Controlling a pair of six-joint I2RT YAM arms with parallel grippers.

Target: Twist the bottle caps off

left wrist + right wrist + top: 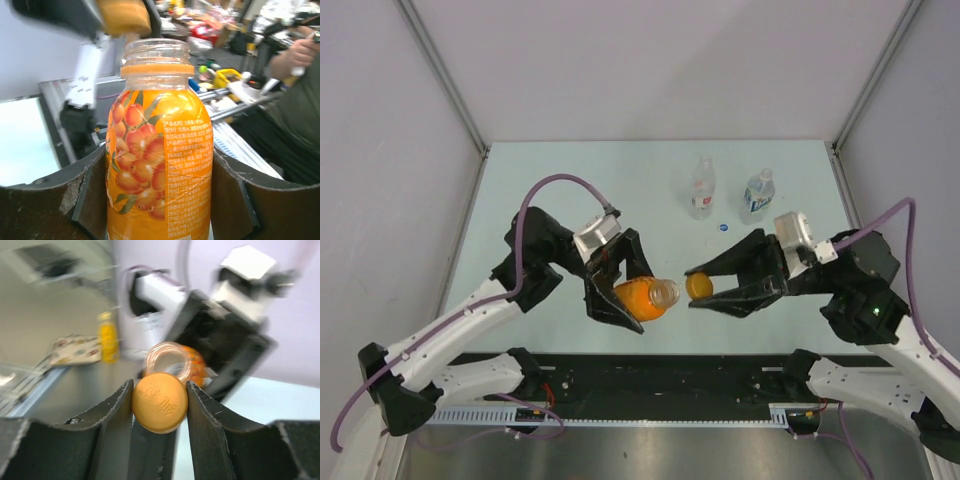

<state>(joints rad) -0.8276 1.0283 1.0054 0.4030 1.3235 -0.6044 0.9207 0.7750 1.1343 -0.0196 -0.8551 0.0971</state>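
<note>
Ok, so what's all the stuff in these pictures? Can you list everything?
orange bottle: one, orange, open at the top, held sideways in the left gripper
orange cap: one, orange, off the bottle, in the right gripper
clear bottles: two, clear, one with a red label and one with a blue label, standing at the far side of the table
blue cap: one, blue, lying on the table just in front of the clear bottles
table: one, pale greenish white, under everything
left gripper: one, black, shut on the orange bottle
right gripper: one, black, shut on the orange cap, close to the bottle's mouth
</note>
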